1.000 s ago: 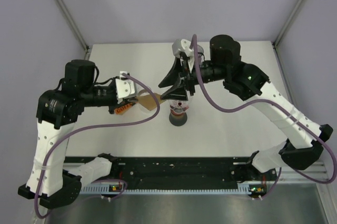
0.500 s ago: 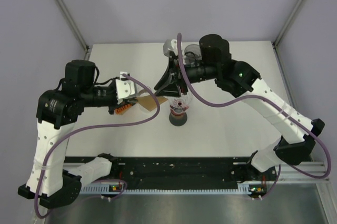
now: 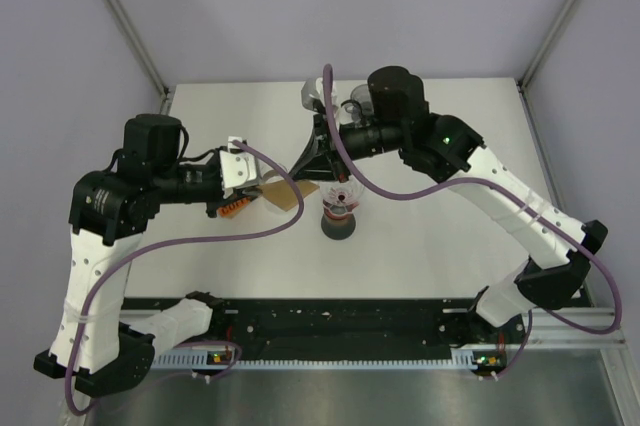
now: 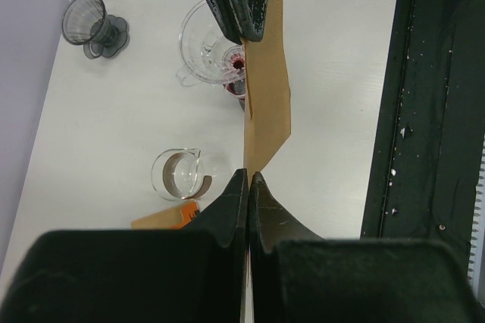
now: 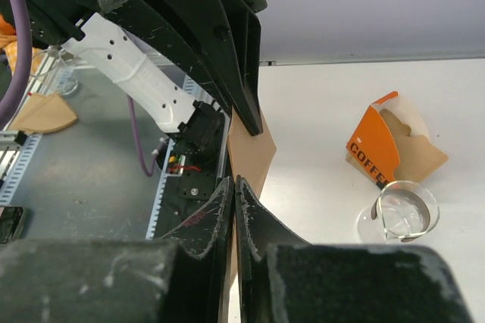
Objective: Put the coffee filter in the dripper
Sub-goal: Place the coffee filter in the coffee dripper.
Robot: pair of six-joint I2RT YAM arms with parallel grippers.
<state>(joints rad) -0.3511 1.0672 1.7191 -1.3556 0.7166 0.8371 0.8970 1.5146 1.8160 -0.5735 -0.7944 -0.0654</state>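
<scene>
The brown paper coffee filter hangs edge-on above the table, pinched at both ends. My left gripper is shut on its near corner, and my right gripper is shut on the opposite edge. In the top view the filter spans between the left gripper and the right gripper. The clear glass dripper stands on a dark base just right of the filter and below it, with nothing in its cone.
An orange coffee-filter packet and a small glass cup sit on the table under my left wrist. A grey dripper stands at the back. The black rail runs along the near edge.
My right arm swung left toward the filter and its jaws closed on the filter's free edge. The left gripper kept still, holding the filter.
</scene>
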